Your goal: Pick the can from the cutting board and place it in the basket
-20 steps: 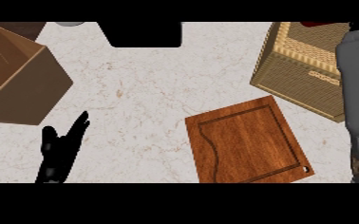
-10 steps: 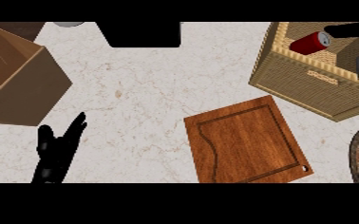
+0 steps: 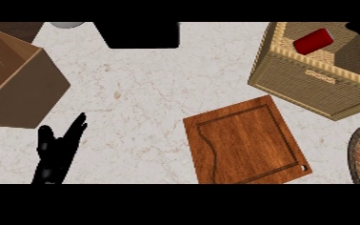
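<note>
Pale marbled bench (image 3: 155, 90) filled the view, seen steeply from above. Nearest, at the lower left, the left hand (image 3: 56, 152) rested low on the bench with its fingers (image 3: 74, 126) straight and close together, pointing up and away, holding nothing. Only a dark tip of the right hand was in view, over the basket at the upper right border.

Off to the right of those fingers, at much the same depth, lay the wooden cutting board (image 3: 246, 140), turned at an angle, its grooved face bare. A dark rounded edge (image 3: 354, 155) showed at the far right border; what it belonged to could not be told.

To the left of the fingertips and beyond them stood a brown box (image 3: 28, 86), open at the top. Well beyond and far to the right of the fingers stood the woven basket (image 3: 309, 71). The red can (image 3: 314, 41) lay on its side inside the basket, within the walls, apart from any hand.

Farthest off, a dark block (image 3: 137, 34) and a grey rounded object (image 3: 68, 25) sat at the far edge.

Judgement: the placing step appeared complete, the can being off the board and in the basket. Any next move would call only for moving the right hand away from the basket.
</note>
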Available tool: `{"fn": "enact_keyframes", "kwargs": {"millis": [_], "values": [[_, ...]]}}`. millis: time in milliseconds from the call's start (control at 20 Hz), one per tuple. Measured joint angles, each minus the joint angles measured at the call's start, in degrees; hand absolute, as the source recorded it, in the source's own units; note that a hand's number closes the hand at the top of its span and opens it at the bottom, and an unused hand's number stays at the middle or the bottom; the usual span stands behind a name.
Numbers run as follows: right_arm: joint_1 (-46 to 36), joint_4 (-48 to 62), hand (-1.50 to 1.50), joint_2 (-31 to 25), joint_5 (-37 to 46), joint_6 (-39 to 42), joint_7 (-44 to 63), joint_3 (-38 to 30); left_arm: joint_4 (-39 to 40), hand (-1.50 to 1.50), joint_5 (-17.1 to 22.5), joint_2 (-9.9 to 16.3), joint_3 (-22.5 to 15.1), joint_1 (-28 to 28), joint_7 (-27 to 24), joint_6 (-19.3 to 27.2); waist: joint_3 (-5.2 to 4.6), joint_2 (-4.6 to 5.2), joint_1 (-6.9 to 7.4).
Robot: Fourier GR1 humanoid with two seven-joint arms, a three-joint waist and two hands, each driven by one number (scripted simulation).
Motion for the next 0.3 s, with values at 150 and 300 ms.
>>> {"fn": "enact_keyframes", "kwargs": {"millis": [150, 300], "values": [[2.7, -4.5, -1.50, -0.2, -0.9, -0.8, 2.3, -1.4, -0.6, 0.00, 0.2, 0.6, 0.4, 0.9, -0.6, -0.6, 0.03, -0.10, -0.07], [6.0, -10.1, -1.50, -2.1, -2.0, 1.2, 5.1, -2.9, -0.9, 0.00, -0.2, -0.1, 0.2, 0.9, -0.1, 0.1, 0.03, -0.19, -0.37]]}}
